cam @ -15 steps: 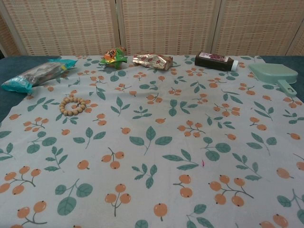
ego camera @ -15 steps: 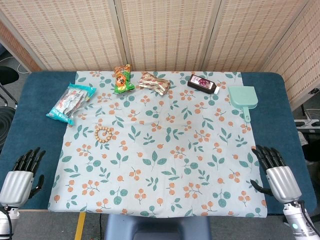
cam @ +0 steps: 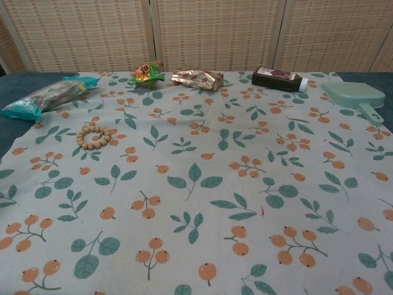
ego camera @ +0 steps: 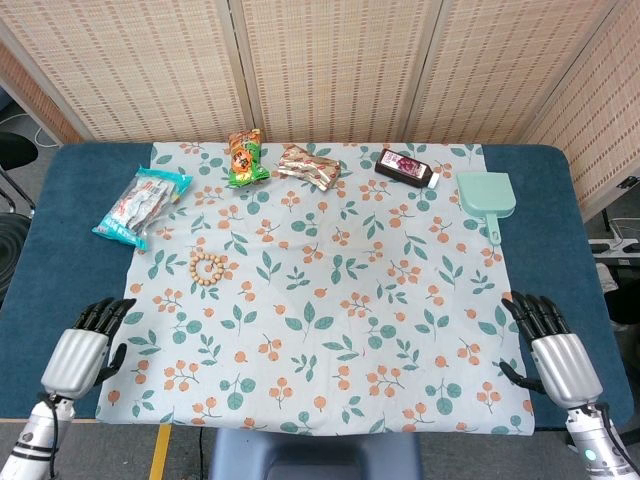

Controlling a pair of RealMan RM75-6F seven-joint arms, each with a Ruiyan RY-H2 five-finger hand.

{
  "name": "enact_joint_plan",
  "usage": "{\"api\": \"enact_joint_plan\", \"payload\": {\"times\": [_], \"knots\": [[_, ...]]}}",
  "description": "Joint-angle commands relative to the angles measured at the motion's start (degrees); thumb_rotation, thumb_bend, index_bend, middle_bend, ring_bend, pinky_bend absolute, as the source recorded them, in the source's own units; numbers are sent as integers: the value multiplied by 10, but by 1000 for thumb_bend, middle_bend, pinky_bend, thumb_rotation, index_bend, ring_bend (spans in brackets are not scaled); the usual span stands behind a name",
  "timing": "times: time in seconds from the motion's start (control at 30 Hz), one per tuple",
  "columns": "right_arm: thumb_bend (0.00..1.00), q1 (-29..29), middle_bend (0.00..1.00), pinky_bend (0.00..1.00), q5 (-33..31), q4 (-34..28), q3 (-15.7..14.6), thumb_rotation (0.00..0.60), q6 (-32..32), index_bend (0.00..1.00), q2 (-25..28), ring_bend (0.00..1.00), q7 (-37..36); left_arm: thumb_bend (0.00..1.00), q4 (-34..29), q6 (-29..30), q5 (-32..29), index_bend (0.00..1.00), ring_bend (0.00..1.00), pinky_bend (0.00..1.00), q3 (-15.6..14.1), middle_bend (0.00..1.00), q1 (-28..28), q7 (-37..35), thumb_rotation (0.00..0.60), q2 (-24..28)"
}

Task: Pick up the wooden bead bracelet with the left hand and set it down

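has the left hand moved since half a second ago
Yes. In the head view the left hand has shifted right, toward the edge of the leaf-and-berry printed tablecloth, and closer to the wooden bead bracelet.

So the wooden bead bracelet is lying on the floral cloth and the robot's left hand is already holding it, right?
Not quite. The wooden bead bracelet does lie on the floral cloth, but the left hand holds nothing; it sits apart near the table's front edge, as the head view shows.

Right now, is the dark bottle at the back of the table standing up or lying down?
Lying down. The dark bottle rests on its side on the floral cloth, its white cap pointing toward the green dustpan.
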State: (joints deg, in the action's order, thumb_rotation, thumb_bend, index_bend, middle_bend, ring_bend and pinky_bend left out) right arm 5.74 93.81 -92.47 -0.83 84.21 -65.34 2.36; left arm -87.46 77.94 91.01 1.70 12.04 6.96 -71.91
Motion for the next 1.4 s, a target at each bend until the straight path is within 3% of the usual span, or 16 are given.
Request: {"api": "enact_joint_plan", "payload": {"times": [0.03, 0.2, 0.43, 0.87, 1.13, 1.4], "knots": [[151, -2, 0, 0, 2, -1, 1, 559, 5, 0, 2, 0, -1, 554, 7, -76, -44, 172, 201, 192, 33, 206, 55, 30, 600, -28], [151, -5, 0, 0, 3, -2, 1, 558, 12, 0, 3, 0, 0, 554, 34, -128, -86, 187, 205, 182, 62, 237, 103, 81, 600, -71], [151, -3, 0, 0, -6, -6, 1, 558, 1, 0, 8, 0, -5, 551, 96, -150, -112, 216, 205, 147, 81, 286, 149, 130, 600, -146], [151, -4, 0, 0, -10, -8, 3, 559, 1, 0, 19, 0, -20, 545, 217, -193, -141, 319, 202, 113, 81, 325, 203, 153, 600, -231], [151, -4, 0, 0, -6, -12, -2, 558, -3, 0, 24, 0, -28, 544, 287, -178, -130, 278, 181, 109, 72, 284, 217, 163, 600, -265], [152, -6, 0, 0, -1, -15, -3, 560, 2, 0, 28, 0, -33, 545, 352, -202, -148, 287, 179, 111, 66, 289, 228, 182, 600, -293]]}}
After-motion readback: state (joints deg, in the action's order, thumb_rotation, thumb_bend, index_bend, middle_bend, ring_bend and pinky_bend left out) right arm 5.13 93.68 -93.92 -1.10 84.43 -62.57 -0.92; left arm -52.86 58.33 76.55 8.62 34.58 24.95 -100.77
